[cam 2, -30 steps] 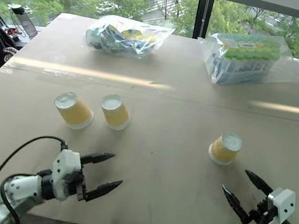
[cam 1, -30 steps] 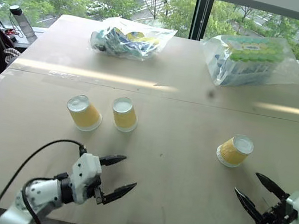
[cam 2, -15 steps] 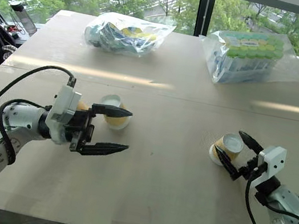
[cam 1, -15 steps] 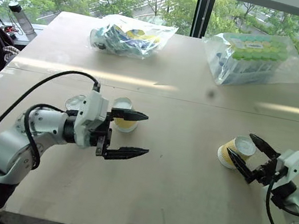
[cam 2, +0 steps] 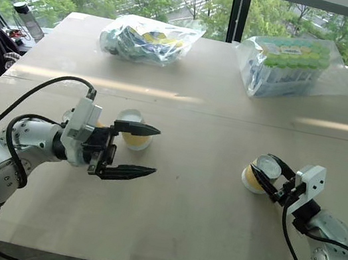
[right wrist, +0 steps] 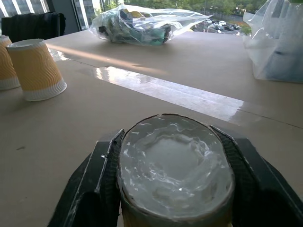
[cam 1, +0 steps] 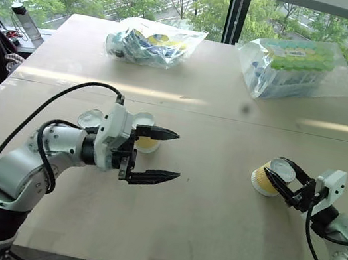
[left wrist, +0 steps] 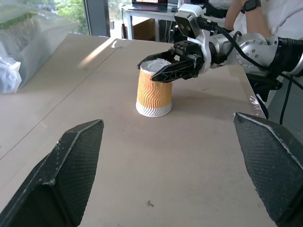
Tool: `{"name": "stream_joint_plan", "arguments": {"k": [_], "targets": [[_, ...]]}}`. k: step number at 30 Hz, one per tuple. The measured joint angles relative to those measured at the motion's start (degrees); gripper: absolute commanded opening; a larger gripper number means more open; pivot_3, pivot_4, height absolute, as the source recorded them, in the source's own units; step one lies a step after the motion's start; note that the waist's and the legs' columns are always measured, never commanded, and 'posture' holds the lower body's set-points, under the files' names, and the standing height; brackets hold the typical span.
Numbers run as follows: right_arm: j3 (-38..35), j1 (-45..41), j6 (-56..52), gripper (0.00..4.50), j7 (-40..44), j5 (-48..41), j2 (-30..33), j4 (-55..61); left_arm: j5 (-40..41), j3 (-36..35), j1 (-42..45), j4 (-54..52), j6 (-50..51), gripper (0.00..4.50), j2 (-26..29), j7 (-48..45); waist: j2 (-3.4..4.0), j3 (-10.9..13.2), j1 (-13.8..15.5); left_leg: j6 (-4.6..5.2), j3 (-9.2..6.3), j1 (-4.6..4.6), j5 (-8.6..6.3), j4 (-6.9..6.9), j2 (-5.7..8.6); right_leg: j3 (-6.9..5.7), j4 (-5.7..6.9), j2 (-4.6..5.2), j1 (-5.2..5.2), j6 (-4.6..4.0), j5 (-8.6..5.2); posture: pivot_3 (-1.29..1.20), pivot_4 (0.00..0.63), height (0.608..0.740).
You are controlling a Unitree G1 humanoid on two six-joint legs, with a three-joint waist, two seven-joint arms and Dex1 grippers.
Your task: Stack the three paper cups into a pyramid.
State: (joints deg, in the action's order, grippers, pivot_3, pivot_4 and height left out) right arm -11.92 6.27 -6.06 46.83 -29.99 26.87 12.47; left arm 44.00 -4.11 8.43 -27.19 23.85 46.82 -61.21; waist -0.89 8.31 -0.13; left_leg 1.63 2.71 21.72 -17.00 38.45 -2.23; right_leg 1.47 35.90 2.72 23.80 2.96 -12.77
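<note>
My right gripper [cam 2: 271,181] clamps the lone cup [cam 2: 259,173] at three o'clock for carrying toward the pair [cam 1: 146,133]; my left gripper [cam 1: 165,155] waits open.

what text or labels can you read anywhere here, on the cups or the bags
No text can be read in these pictures.
Three paper cups: wavy yellow-orange sides, white bases, no print.
Left clear bag: colourful packets inside, print too small to read.
Right clear bag: green-topped package, print too blurred to read.
</note>
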Motion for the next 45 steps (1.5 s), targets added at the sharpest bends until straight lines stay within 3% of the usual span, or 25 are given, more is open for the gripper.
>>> {"name": "stream_joint_plan", "arguments": {"k": [5, 14, 20, 32, 37, 40, 45], "targets": [[1.1, -1.71, -0.27, 2.01, -0.57, 0.84, -0.31, -0.17, -0.01, -1.03, -2.84, -1.09, 0.07, 4.5, -0.23, 0.7, 0.0, 0.0, -0.5, 0.0, 0.02, -0.02, 0.0, 0.0, -0.01, 0.03, 0.01, 0.0, 0.0, 0.0, 0.0, 0.0, 0.15, 0.74], [11.15, -19.04, -3.82, 2.01, -5.37, 7.56, -5.45, -6.18, -2.29, -4.84, -11.48, -3.79, 0.0, 4.5, -5.41, 10.84, -0.09, 0.04, -0.29, -0.02, -0.09, -0.01, 0.01, 0.02, -0.02, -0.06, 0.1, -0.01, 0.02, 0.08, 0.08, 0.0, 0.15, 0.74], [15.6, -30.62, -6.07, 2.01, -7.55, 11.82, -9.99, -17.09, -3.69, -6.71, -15.42, -6.09, -0.28, 4.5, -8.36, 16.55, -0.08, 0.06, -0.21, -0.06, -0.05, 0.06, 0.03, 0.01, 0.01, -0.08, 0.05, 0.05, 0.03, 0.1, 0.1, 0.0, 0.15, 0.74], [15.92, -31.44, -11.1, 2.01, -4.92, 11.2, -9.06, -16.12, -6.02, -6.98, -14.78, -5.86, -2.0, 4.5, -10.38, 18.46, -0.08, 0.05, -0.54, -0.06, -0.07, 0.02, 0.03, 0.01, 0.01, -0.09, 0.11, 0.04, 0.02, 0.11, 0.1, 0.0, 0.15, 0.74], [15.98, -30.63, -11.75, 4.36, -3.99, 11.04, -8.6, -15.6, -6.69, -6.97, -14.87, -5.7, -3.32, 4.5, -11.15, 17.58, -0.08, 0.06, -0.54, -0.06, -0.06, 0.03, 0.03, 0.01, 0.01, -0.09, 0.1, 0.04, 0.02, 0.11, 0.1, 0.0, 0.15, 0.74], [15.93, -29.46, -11.45, 4.44, -3.78, 11.04, -7.99, -15.05, -7.05, -7.0, -16.89, -6.01, -4.73, 4.5, -13.73, 18.62, -0.08, 0.06, -0.55, -0.06, -0.04, 0.05, 0.03, 0.01, 0.01, -0.07, 0.07, 0.05, 0.03, 0.11, 0.1, 0.0, 0.15, 0.74], [12.99, -25.42, -11.38, 4.44, -2.33, 9.1, -4.23, -9.24, -14.01, -6.97, -20.67, -8.43, -9.15, 4.5, -21.97, 28.13, -0.1, 0.05, -0.13, -0.05, -0.08, 0.07, 0.03, 0.01, 0.03, -0.09, 0.04, 0.1, 0.01, 0.11, 0.11, 0.0, 0.15, 0.74]]}}
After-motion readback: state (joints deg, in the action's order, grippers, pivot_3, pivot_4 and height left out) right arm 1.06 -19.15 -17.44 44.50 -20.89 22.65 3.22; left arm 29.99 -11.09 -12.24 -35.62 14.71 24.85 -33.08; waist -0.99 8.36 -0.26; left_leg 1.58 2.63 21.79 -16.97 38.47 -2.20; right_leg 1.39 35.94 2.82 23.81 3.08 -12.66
